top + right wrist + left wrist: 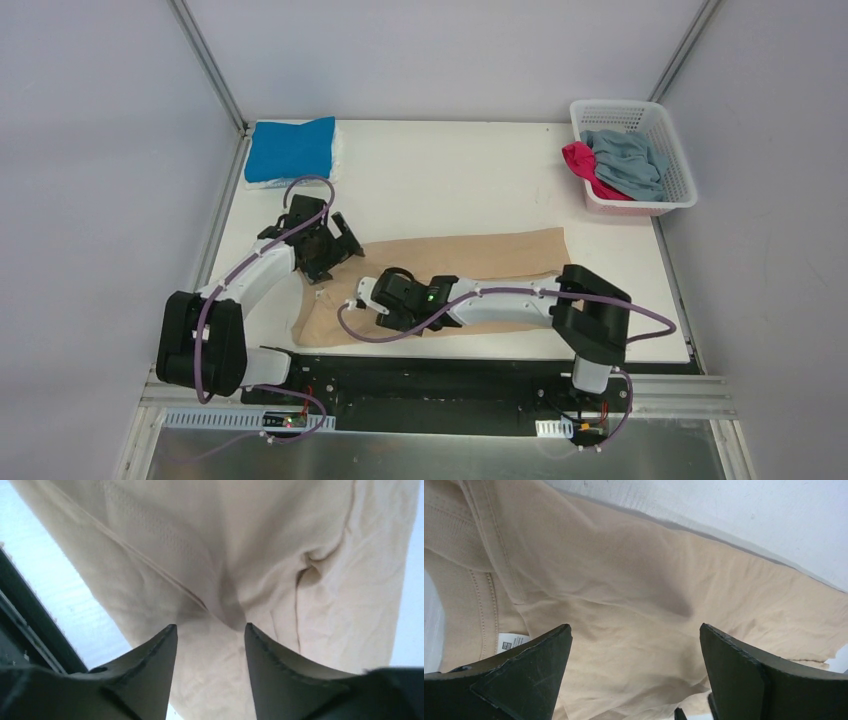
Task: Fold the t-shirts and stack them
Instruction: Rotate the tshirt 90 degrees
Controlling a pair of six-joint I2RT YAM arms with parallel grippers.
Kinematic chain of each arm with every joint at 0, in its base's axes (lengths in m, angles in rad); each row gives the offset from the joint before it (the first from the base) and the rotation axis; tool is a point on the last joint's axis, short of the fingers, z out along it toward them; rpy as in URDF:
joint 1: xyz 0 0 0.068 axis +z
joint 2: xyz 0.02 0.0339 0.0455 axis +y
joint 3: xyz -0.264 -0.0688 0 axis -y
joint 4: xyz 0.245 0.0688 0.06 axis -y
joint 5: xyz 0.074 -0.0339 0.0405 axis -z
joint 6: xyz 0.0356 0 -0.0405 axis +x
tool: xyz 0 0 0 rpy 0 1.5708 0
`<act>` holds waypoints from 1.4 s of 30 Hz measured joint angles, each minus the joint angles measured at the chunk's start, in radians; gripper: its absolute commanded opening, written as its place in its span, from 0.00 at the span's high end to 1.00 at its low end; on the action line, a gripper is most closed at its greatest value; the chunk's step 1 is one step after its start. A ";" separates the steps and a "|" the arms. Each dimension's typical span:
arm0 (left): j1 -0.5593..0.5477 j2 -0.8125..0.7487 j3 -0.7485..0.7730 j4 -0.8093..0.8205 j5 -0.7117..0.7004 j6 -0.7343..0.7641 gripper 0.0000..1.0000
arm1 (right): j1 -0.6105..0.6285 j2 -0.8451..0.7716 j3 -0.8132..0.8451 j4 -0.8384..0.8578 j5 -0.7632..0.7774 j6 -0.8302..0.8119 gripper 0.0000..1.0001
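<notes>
A large tan t-shirt point(480, 256) lies as a long band across the table's front half. My left gripper point(335, 252) hovers open over its left end, where the collar and a white neck label point(511, 641) show; in the left wrist view the gripper point(635, 630) has only tan cloth point(634, 580) below its wide-apart jaws. My right gripper point(362, 296) sits low over the shirt's front left part. In the right wrist view that gripper point(210, 627) stands partly open, with wrinkled tan cloth point(260, 555) under the gap and nothing pinched. A folded bright blue t-shirt point(290, 148) rests at the back left.
A white lattice basket point(612, 104) at the back right holds a grey-blue t-shirt point(628, 160) and a magenta-pink one point(580, 160). Grey walls close in the table on three sides. The table's near edge and a dark rail point(30, 625) run close beside the shirt's front.
</notes>
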 measured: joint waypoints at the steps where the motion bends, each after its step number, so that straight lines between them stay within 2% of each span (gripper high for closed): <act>1: 0.000 -0.006 0.000 -0.004 0.000 0.000 0.01 | 0.002 -0.014 -0.004 -0.012 0.003 0.008 0.21; 2: 0.000 -0.016 0.000 -0.010 0.000 0.000 0.01 | 0.002 -0.041 -0.016 -0.015 0.008 0.021 0.06; 3: 0.000 -0.031 0.000 -0.019 0.001 0.000 0.01 | 0.002 -0.080 -0.034 -0.018 0.019 0.035 0.01; 8: -0.002 -0.148 0.000 -0.062 0.000 -0.001 0.01 | -0.045 -0.346 -0.122 -0.011 0.086 0.172 0.01; 10: -0.012 -0.185 0.000 -0.071 -0.001 -0.001 0.01 | -0.132 -0.431 -0.135 -0.001 0.082 0.267 0.01; 13: -0.085 -0.212 0.002 -0.084 -0.002 -0.002 0.01 | -0.394 -0.507 -0.147 0.022 0.003 0.486 0.01; 15: -0.154 -0.203 0.002 -0.089 -0.002 -0.009 0.01 | -0.578 -0.504 -0.156 0.038 -0.052 0.627 0.01; 18: -0.211 -0.149 -0.002 -0.079 -0.002 -0.034 0.01 | -0.748 -0.443 -0.173 0.040 -0.138 0.781 0.01; 23: -0.210 0.024 -0.033 -0.002 -0.035 -0.082 0.01 | -0.852 -0.256 -0.179 0.047 -0.272 0.906 0.01; 27: -0.183 0.136 0.030 0.037 -0.045 -0.107 0.01 | -0.886 -0.163 -0.179 0.051 -0.301 0.937 0.01; 31: -0.124 0.269 0.153 0.048 -0.014 -0.114 0.01 | -0.905 -0.152 -0.202 0.068 -0.302 0.947 0.01; 35: -0.092 0.458 0.369 0.047 0.003 -0.106 0.01 | -0.908 -0.216 -0.280 0.106 -0.303 0.953 0.01; 38: -0.087 0.630 0.594 0.057 0.024 -0.097 0.01 | -0.907 -0.304 -0.367 0.101 -0.306 0.953 0.01; 41: -0.088 0.863 0.923 0.068 0.074 -0.097 0.01 | -0.881 -0.405 -0.458 0.086 -0.315 0.953 0.01; 42: -0.089 0.969 1.081 0.072 0.113 -0.106 0.01 | -0.854 -0.432 -0.480 0.082 -0.313 0.953 0.01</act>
